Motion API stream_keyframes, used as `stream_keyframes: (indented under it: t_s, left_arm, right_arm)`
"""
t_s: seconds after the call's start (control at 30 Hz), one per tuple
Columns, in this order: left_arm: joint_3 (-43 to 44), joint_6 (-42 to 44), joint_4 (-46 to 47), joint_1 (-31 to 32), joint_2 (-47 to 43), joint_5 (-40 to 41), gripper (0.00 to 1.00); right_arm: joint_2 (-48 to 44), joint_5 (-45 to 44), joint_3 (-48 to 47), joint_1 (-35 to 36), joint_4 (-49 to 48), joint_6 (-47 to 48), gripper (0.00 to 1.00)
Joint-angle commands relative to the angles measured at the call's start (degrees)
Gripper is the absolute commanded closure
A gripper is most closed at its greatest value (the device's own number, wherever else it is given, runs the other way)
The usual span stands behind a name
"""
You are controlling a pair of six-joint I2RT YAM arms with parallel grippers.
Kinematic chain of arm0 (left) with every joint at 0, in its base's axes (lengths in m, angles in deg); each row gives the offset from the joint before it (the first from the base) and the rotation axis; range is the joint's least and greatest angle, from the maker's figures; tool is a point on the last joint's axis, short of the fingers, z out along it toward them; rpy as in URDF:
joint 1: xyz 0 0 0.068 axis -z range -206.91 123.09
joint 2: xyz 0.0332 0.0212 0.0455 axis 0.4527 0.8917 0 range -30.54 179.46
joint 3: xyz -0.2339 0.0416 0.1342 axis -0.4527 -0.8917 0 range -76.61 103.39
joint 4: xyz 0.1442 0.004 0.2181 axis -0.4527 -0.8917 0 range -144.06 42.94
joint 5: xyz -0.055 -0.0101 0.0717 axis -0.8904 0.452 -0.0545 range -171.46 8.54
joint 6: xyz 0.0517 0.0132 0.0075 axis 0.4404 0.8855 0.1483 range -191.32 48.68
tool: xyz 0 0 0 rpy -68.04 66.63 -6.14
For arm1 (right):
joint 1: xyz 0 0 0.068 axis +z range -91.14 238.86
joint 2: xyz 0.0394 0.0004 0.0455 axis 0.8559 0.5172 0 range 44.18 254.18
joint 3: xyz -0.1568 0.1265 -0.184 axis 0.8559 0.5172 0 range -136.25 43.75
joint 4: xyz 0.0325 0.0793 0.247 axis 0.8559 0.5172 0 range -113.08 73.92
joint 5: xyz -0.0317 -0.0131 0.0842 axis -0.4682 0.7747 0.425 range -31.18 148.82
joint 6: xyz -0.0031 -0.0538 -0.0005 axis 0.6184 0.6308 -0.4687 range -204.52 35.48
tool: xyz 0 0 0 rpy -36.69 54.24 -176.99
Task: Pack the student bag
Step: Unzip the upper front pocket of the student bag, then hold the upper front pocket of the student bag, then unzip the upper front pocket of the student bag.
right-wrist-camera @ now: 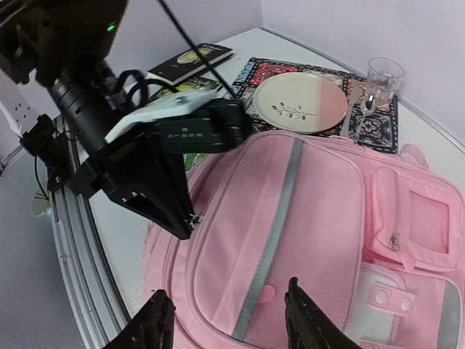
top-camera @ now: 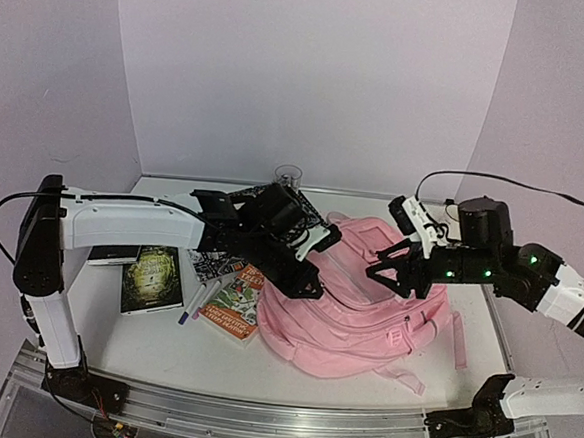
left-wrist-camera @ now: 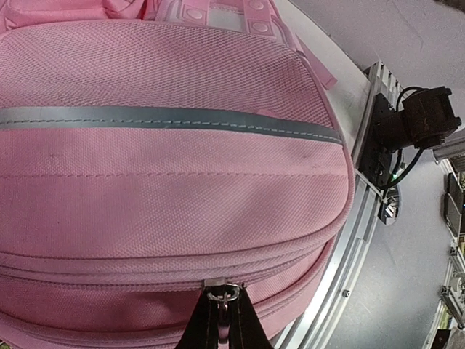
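Note:
The student bag [top-camera: 366, 309] is a large pink backpack lying flat on the table between the two arms. My left gripper [top-camera: 310, 286] is at the bag's left edge, shut on the metal zipper pull [left-wrist-camera: 220, 292] of the main zip. In the left wrist view the left gripper's [left-wrist-camera: 221, 314] black fingers meet on that pull, with the pink fabric [left-wrist-camera: 167, 174] filling the frame. My right gripper [top-camera: 390, 280] hovers open over the bag's upper right part. In the right wrist view the right gripper [right-wrist-camera: 229, 320] holds nothing, and the bag's front panel [right-wrist-camera: 305, 218] shows between its fingers.
A plate [right-wrist-camera: 299, 102] lies on a patterned placemat [right-wrist-camera: 370, 127] behind the bag, with a clear glass [right-wrist-camera: 383, 76] beside it. Several books [top-camera: 152, 279] [top-camera: 236, 303] and two markers [top-camera: 198, 303] lie left of the bag. The metal table rail [top-camera: 258, 417] runs along the near edge.

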Motion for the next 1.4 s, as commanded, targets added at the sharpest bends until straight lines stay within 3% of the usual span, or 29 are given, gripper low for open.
stream_keyframes:
  t_s: [0.0,0.27,0.5,0.6,0.73,0.77,1.07,1.37]
  left_arm:
    - [4.95,-2.12,-1.44,-0.17,0.7,-5.61,1.0]
    - [8.47,-2.72,-1.56,-0.17,1.49,-8.33,1.0]
    - [8.82,-2.72,-1.62,-0.17,1.18,-9.47,1.0]
    - [8.44,-2.33,-1.77,-0.17,0.58,-8.96,1.0]
    - [7.23,-1.5,-2.92,-0.9,-0.78,-5.74,1.0]
    - [6.93,-1.37,-3.38,-1.46,-1.03,-4.87,1.0]
    - [2.99,2.26,-7.45,-9.61,-2.35,-0.66,1.0]
    - [4.08,6.84,-8.67,-15.37,2.89,0.33,1.0]
  right_arm:
    - [3.23,-8.48,1.79,7.22,-3.63,4.66,0.48]
    - [8.54,-18.67,3.58,14.49,-9.56,10.22,0.46]
    - [13.96,-27.71,3.8,18.46,-9.83,12.67,0.52]
    - [13.77,-30.64,4.54,18.52,-9.57,12.86,0.67]
    - [10.77,-32.3,6.15,18.53,-8.4,13.92,0.98]
    - [9.62,-32.36,6.63,18.54,-8.12,14.35,1.0]
    - [-4.21,-30.91,11.78,18.56,-5.53,17.96,1.0]
    - [-18.43,-20.41,14.46,18.49,-3.16,18.43,1.0]
